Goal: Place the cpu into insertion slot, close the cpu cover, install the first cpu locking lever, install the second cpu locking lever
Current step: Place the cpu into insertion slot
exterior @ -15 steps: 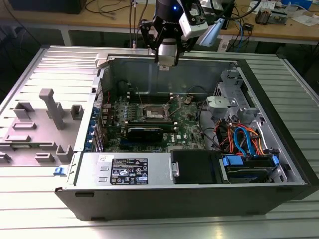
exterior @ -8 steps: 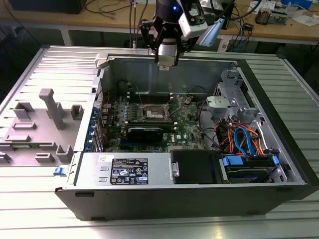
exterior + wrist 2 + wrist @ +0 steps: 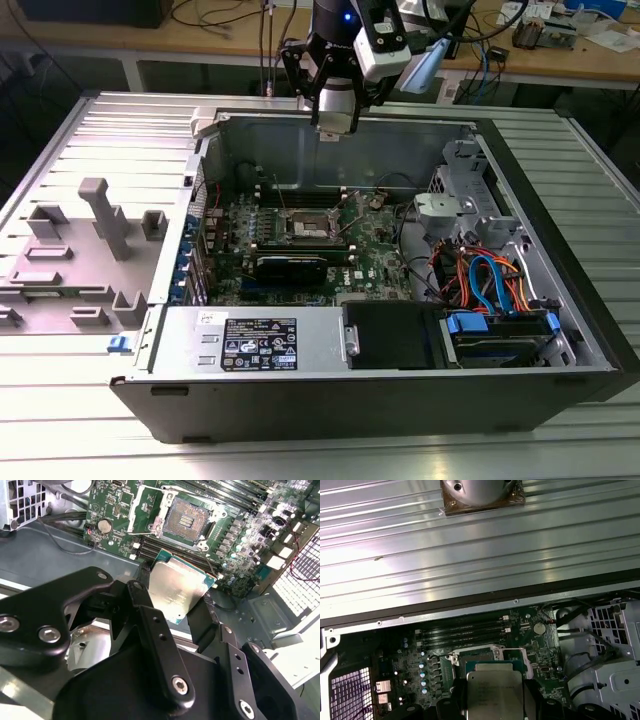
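CHIP IN THE AIR: Above an open dark-sided desktop computer case (image 3: 400, 400), my black two-fingered tool (image 3: 176, 600) grips the cpu (image 3: 175, 585), a small flat square chip with a dull silver-grey metal top. The jaws are narrowed onto two opposite edges. In the exterior view I hang near the case's rear wall, well above the board, with the chip clear of everything below.

The insertion slot (image 3: 187, 522), a square socket with a dark centre and silver rim, lies open and empty on the green motherboard (image 3: 240, 540). The cpu cover (image 3: 141, 510), a thin silver frame plate, appears swung back along one side of it. I cannot make out the levers for certain.

As I judge it, this step calls for a level chip, its edges squared to the socket. The descent should be straight, with no sliding across the contacts.

The case also holds a long black graphics card (image 3: 290, 267) beside the socket, a silver box-shaped power supply (image 3: 250, 340) at the front, and a tangle of orange and blue cables (image 3: 485, 280). It sits on a ribbed metal tabletop (image 3: 130, 130) with a grey moulded fixture (image 3: 100, 215) at the exterior view's left.
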### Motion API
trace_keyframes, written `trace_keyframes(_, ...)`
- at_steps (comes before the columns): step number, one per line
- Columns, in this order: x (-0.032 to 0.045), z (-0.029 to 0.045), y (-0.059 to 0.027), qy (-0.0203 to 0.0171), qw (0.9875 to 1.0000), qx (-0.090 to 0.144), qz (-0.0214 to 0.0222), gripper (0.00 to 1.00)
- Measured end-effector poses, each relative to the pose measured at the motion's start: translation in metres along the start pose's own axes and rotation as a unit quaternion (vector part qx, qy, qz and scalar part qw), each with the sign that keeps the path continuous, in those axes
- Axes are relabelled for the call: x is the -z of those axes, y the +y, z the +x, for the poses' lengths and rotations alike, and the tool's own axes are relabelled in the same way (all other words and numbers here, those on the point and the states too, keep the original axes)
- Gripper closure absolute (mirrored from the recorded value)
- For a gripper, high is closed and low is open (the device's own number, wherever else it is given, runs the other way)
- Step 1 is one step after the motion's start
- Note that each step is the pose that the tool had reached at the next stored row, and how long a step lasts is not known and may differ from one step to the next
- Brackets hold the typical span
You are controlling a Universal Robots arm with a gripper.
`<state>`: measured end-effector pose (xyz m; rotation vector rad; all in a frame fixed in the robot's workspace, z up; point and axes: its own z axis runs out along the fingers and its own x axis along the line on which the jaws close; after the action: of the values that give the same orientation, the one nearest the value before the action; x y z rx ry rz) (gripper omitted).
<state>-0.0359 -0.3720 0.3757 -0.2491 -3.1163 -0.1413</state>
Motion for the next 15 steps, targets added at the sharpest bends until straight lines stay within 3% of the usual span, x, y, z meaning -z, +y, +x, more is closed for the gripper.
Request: trace_keyframes(15, 0.0000, 0.0000, -0.0001, -0.0008, 1.0000, -0.009, -0.0001, 0.45)
